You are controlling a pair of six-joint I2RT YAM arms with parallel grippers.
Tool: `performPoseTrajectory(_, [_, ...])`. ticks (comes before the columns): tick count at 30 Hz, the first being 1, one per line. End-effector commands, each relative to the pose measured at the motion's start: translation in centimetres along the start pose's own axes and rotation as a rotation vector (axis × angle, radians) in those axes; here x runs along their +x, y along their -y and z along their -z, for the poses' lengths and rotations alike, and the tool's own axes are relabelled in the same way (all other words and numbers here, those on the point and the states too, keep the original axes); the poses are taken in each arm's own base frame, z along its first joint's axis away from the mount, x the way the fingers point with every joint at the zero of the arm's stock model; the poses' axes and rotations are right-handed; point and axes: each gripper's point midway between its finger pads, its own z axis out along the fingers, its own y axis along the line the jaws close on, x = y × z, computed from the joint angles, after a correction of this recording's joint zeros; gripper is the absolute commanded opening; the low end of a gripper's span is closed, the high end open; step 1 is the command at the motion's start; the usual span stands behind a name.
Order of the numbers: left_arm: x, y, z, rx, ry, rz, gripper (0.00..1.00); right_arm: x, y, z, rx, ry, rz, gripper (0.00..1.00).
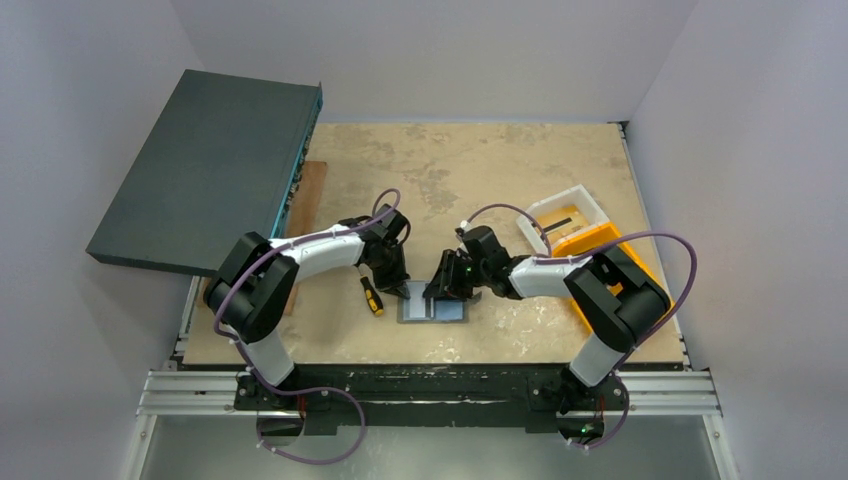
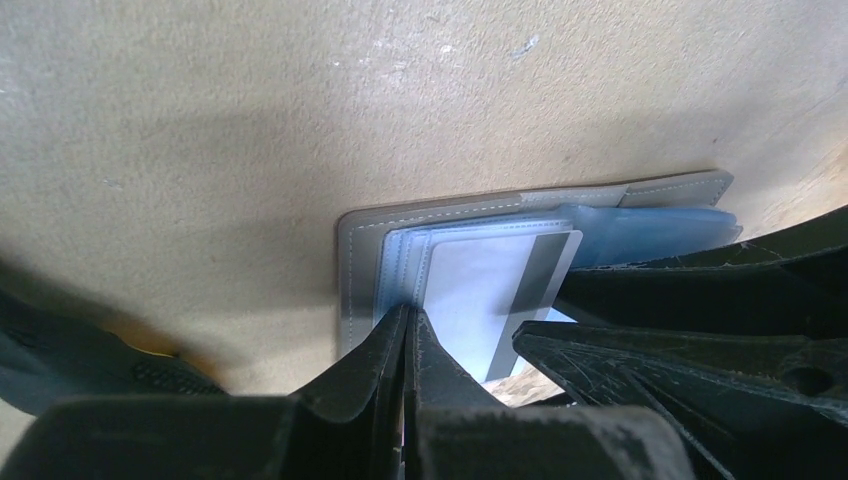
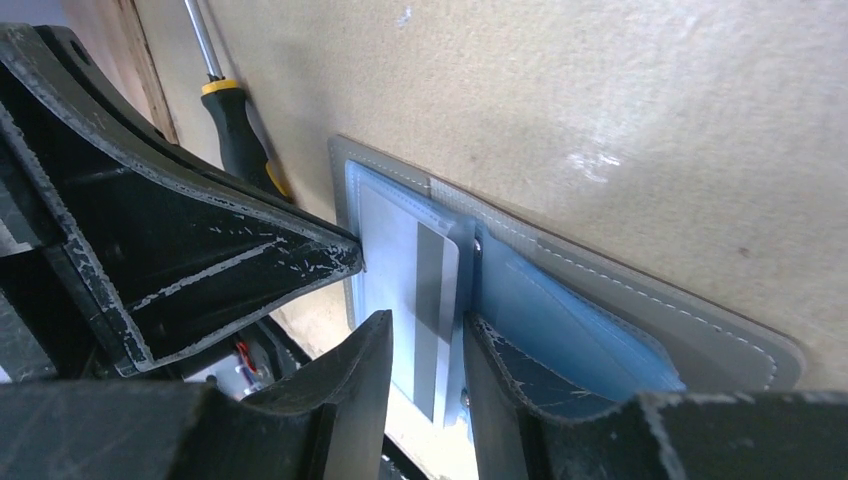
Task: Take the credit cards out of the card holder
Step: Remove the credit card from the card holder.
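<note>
Two end effectors, both at the card holder [image 2: 355,260], itemised near to far from my station.

1. Card holder: lies open and flat on the worktop [image 1: 500,170], close to the near edge, between the arms. Long axis runs L-R across my view. Pale blue sleeves face up.
2. Card [image 2: 480,285]: white w/ dark stripe, in the holder's L half. Stripe, i.e. long axis, points straight back at the R wrist cam.
3. R end effector [image 3: 425,335]: fingers spread part-way, straddling the card's near end. Can't tell if the pads touch its edges. This arm is on the card, so I judge the draw-out is its job, pulling along the stripe line.
4. L end effector [image 2: 408,312]: fingers pressed together, tips down on the holder's L half beside the card. Prob. pinning it.
5. Screwdriver [image 1: 371,295]: just L of the holder.
6. Orange bin [image 1: 610,250] and white bin [image 1: 575,210]: R side, further back.
7. Wooden board [image 1: 312,190], dark box [image 1: 200,170]: far L.
</note>
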Motion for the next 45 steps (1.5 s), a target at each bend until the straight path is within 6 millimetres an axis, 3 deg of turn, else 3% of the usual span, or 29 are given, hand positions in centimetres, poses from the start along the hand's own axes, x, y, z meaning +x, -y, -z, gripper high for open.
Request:
performPoseTrajectory(1, [1.1,-2.2,-1.9,-0.093,-0.017,0.032,0.00,0.2,-0.2,0.8,-0.060,0.001,-0.022,0.33])
performPoseTrajectory(19, [1.1,-2.4,-1.7,-0.101,-0.011,0.034,0.00,0.1,-0.5,1.9,-0.156,0.015,-0.086,0.26])
performPoseTrajectory(26, [1.1,-2.3,-1.7,-0.099,-0.011,0.032,0.00,0.3,-0.5,1.8,-0.175,0.008,-0.099,0.17])
performPoseTrajectory(37, [1.0,-2.3,-1.8,-0.099,-0.013,0.028,0.00,0.3,-0.4,1.6,-0.178,0.009,-0.098,0.15])
performPoseTrajectory(45, [0.9,-2.6,-1.8,-0.115,-0.012,0.035,0.00,0.3,0.4,1.8,-0.131,0.018,-0.093,0.03])
